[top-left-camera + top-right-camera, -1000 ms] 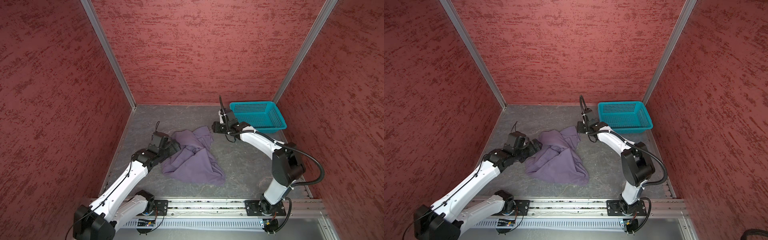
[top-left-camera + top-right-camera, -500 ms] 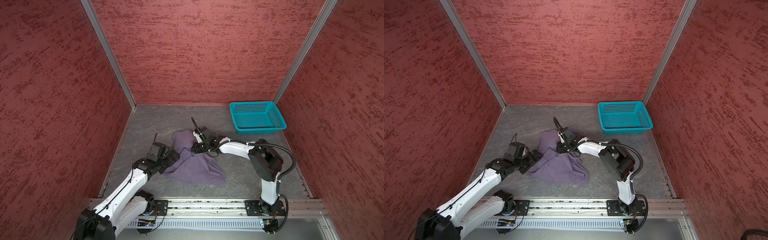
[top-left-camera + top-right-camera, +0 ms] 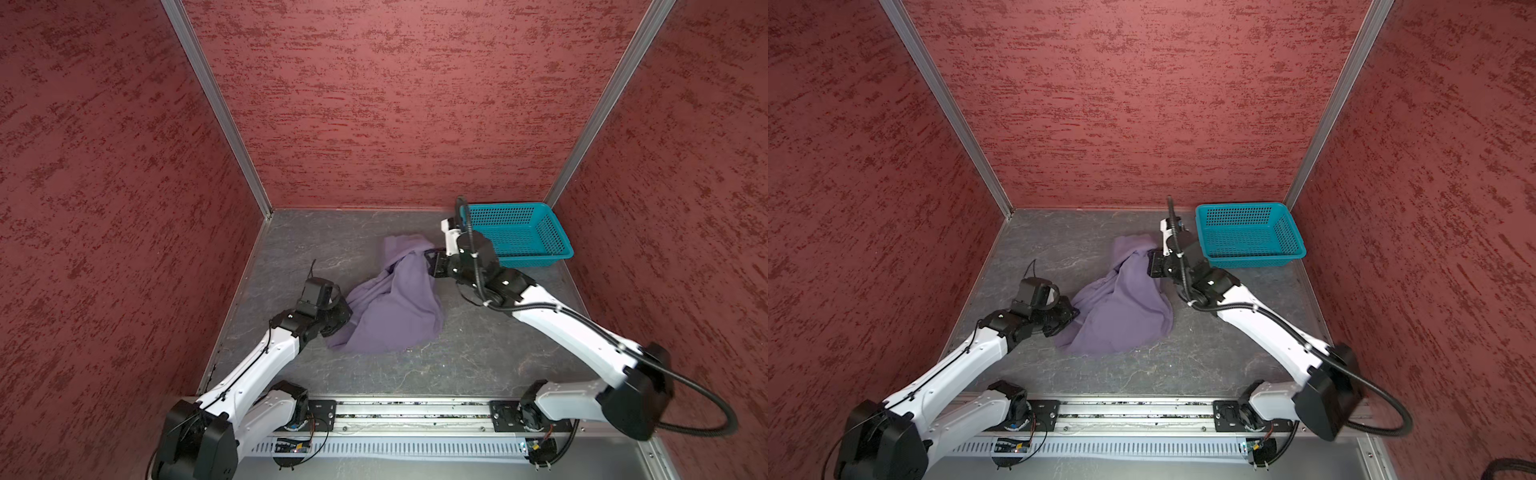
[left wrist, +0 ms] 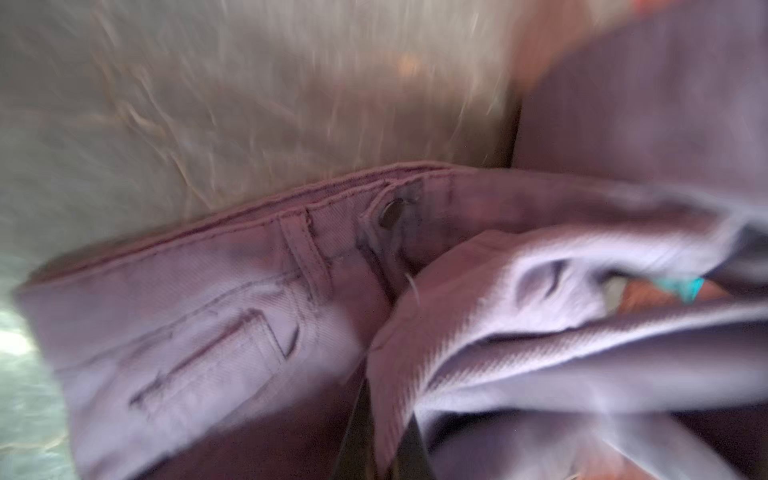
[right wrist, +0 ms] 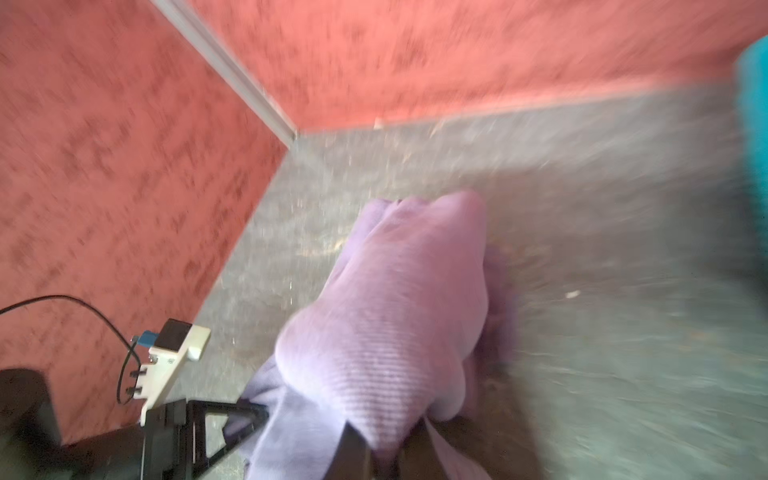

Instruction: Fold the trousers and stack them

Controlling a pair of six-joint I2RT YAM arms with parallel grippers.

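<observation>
Overhead, in both top views, the lavender trousers (image 3: 395,307) (image 3: 1121,311) lie bunched on the grey desk (image 3: 478,353), near the teal basket (image 3: 536,259) (image 3: 1254,262). The right tool (image 3: 430,259) (image 3: 1152,264) is clamped on the cloth end nearest the basket. The left tool (image 3: 344,311) (image 3: 1074,313) grips the edge farthest from it. The blurred left wrist view shows the waistband and button (image 4: 390,212), with cloth nipped between narrow jaws. The right wrist view shows a ribbed fold bulging from that arm's closed tool (image 5: 380,453), with a sliver of basket beyond.
</observation>
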